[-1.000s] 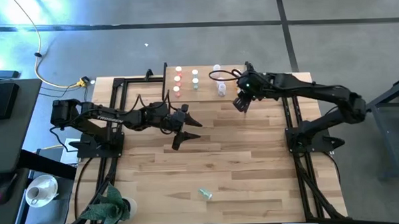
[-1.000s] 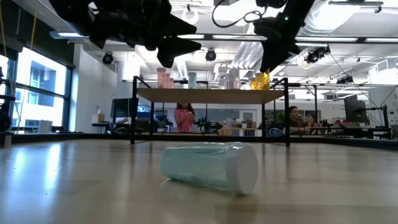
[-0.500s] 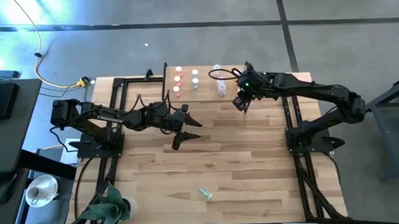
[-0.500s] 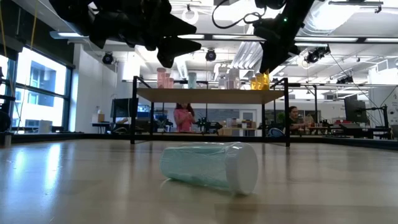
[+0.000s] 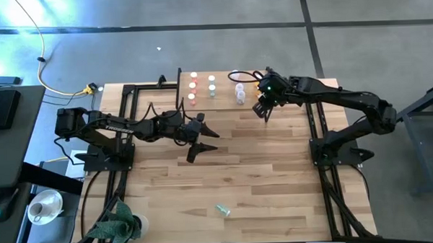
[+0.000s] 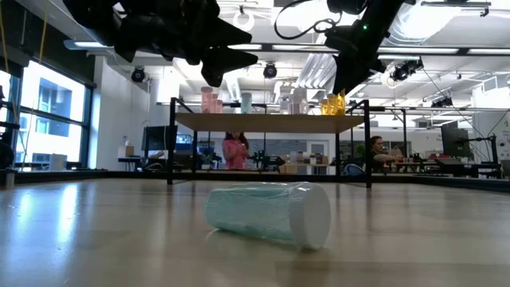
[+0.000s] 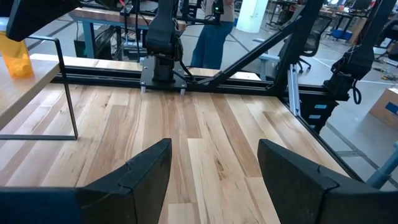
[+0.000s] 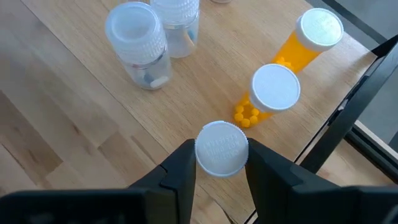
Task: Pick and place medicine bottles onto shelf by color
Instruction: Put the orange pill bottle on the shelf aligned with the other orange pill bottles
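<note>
On the pale plank counter (image 6: 96,231), nearest the low camera, one pale green bottle (image 6: 269,213) lies on its side, well apart from both arms. Farther back, the left gripper (image 5: 201,140) hangs over the counter's middle with its jaws spread and empty, while the right gripper (image 8: 220,163) is above the shelf (image 6: 263,121), jaws pinching the white cap (image 8: 221,148) of an orange bottle beside two more orange bottles (image 8: 273,93) and two clear ones (image 8: 138,43). Beyond the counter lies a bright workshop with large windows (image 6: 49,113), desks and people (image 6: 236,150) at work.
</note>
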Robot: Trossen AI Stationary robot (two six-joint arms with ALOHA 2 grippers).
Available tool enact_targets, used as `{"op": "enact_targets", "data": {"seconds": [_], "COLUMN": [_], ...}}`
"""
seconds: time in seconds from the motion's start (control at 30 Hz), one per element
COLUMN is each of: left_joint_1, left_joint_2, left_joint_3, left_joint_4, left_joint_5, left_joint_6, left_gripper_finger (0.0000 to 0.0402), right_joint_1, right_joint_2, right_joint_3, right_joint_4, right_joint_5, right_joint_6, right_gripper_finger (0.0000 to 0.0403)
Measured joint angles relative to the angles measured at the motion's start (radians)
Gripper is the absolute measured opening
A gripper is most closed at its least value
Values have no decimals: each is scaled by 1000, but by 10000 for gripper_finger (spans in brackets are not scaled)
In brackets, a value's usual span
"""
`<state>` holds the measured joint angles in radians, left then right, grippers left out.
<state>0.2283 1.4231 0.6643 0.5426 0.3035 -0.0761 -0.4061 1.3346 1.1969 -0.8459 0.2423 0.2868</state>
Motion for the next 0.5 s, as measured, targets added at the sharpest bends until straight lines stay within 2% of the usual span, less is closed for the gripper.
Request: {"op": "enact_targets", "data": {"seconds": [0.5], "left_joint_1": [0], "left_joint_2": [0], "left_joint_3": [0], "left_joint_4": [0], "left_joint_5": [0], "left_joint_6": [0], "left_gripper_finger": [227], "right_joint_1": [0], "right_joint_2": [2], "right_joint_3": [-1], "right_joint_4": [-5], "right_joint_5": [25], "right_joint_6": [-7], "right_gripper_finger": [165]}}
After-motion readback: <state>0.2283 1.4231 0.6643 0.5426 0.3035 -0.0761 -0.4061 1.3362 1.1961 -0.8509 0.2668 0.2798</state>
